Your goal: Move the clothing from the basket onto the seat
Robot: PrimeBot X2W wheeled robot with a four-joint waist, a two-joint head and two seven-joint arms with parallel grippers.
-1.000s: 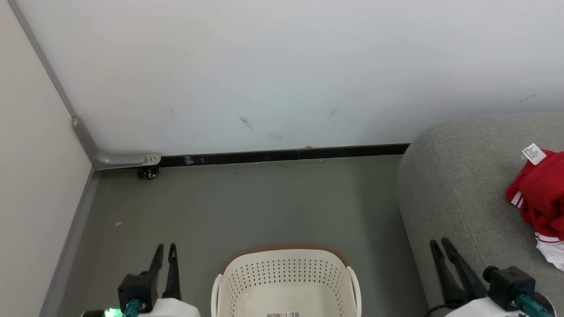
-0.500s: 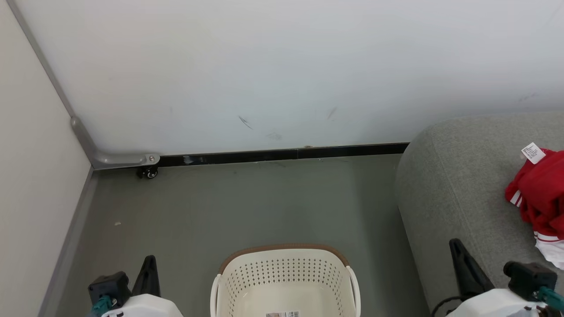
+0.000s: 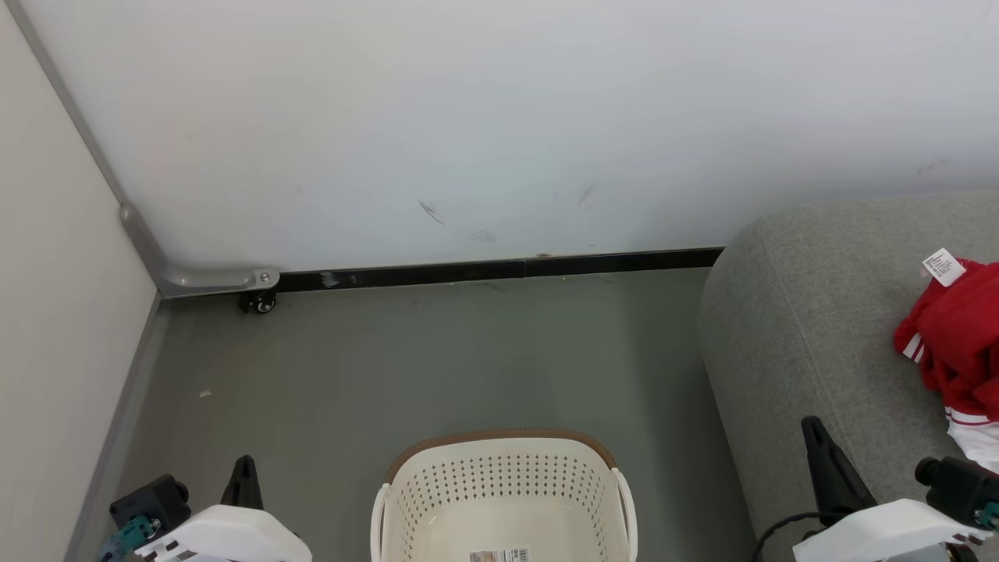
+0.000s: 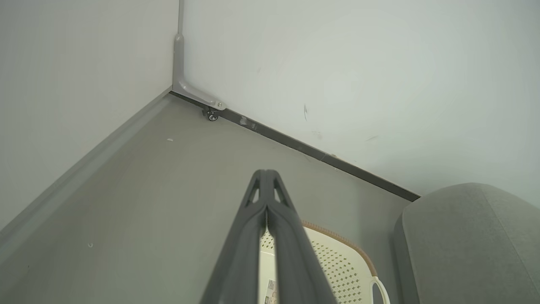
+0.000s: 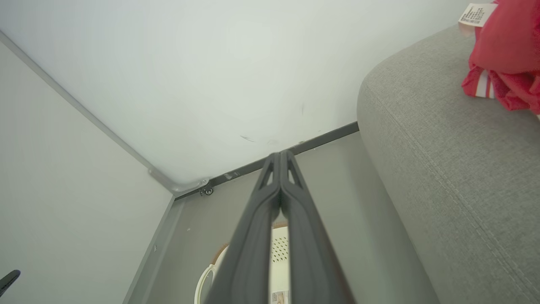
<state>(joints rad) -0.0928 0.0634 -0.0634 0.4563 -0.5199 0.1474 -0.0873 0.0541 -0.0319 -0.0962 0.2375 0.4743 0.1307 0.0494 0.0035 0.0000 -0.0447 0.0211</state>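
Resting on the seat (image 3: 812, 328), the red clothing (image 3: 956, 343) lies in a crumpled heap at the far right, cut off by the picture edge. How many garments make up the heap cannot be told. White striped trim shows on its left side, and a white tag (image 3: 943, 267) sticks out at its far end. The seat is grey woven upholstery with a rounded corner, standing on the floor (image 3: 437, 359) against the white wall (image 3: 499, 117).

The basket (image 3: 499, 434) stands on the floor at near centre, just left of the seat and not touching it. It is cream perforated plastic with a brown rim. Its bottom shows bare plastic and a paper label (image 3: 499, 556).

Left tool (image 4: 266, 175): both fingers are pressed together along their length, tips meeting, with nothing between them. It sits at the near left of the basket, above the floor, pointing toward the far wall.

Right tool (image 5: 280, 155): the fingers likewise lie flat against each other and grip nothing. It sits at the near right, over the near left part of the seat, between basket and clothing and well apart from the heap.

A black skirting strip (image 3: 499, 272) runs along the foot of the wall. A small caster wheel (image 3: 261, 304) sits in the far left corner.
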